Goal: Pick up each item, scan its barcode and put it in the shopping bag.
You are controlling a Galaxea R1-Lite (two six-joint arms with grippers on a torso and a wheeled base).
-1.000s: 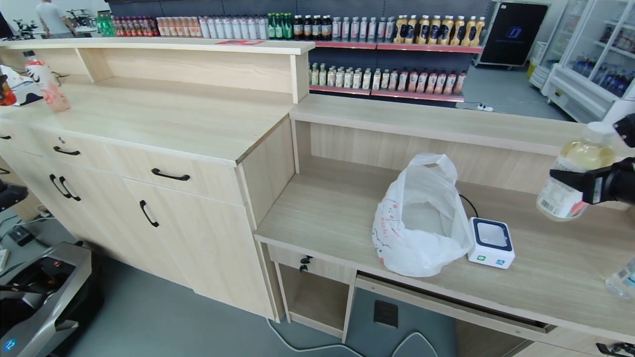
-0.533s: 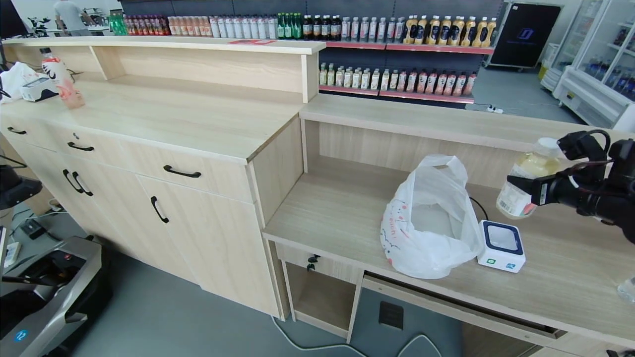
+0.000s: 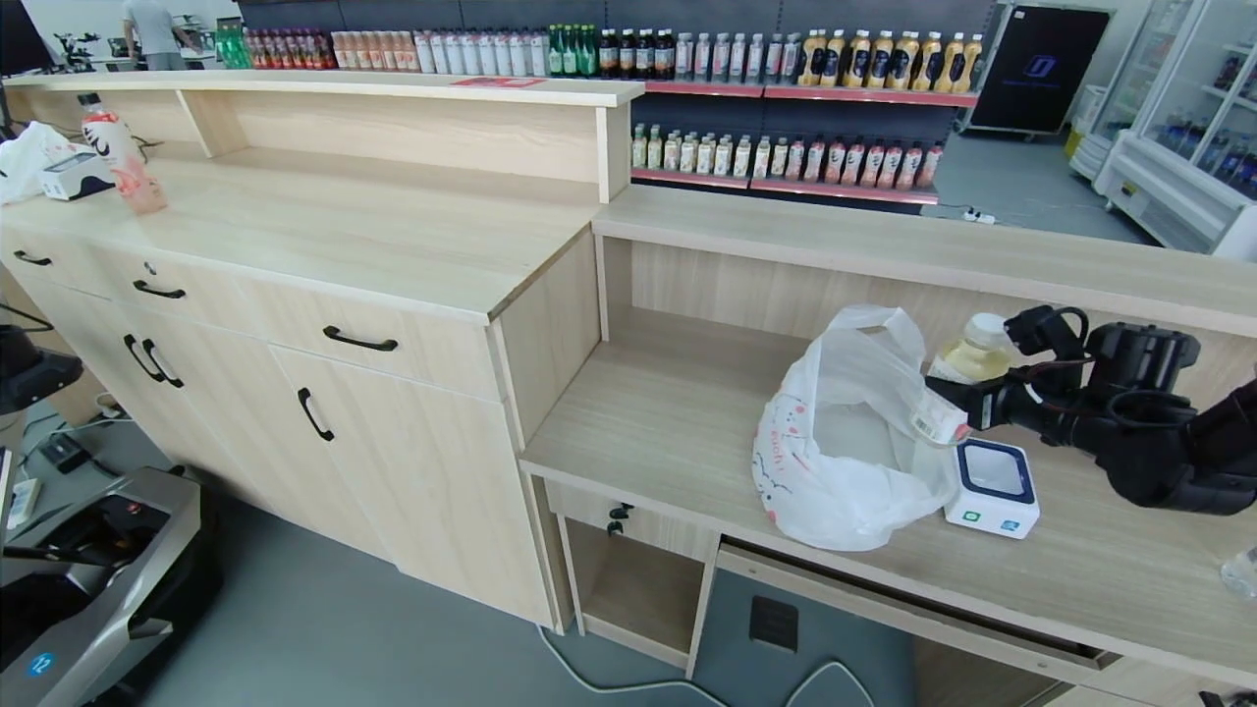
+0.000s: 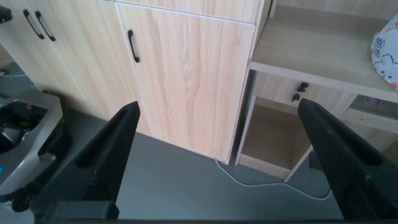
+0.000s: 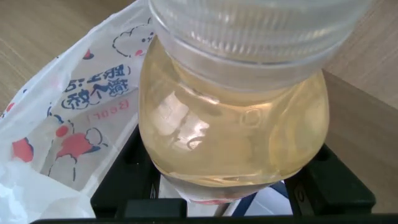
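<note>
Risk is that the clear plastic bottle of pale yellow drink (image 3: 967,361), clamped tight in the right gripper (image 3: 957,407) at the right rim of the soft white plastic shopping bag (image 3: 835,462), folds this rim and falls onto the small white scanner box (image 3: 992,486).

Wooden cabinet (image 4: 193,74) and grey floor (image 4: 186,186) beyond widely parted left fingers (image 4: 109,155)

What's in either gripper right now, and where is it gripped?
The right gripper holds the bottle of yellow drink around its labelled lower body. The left gripper is open and empty.
</note>
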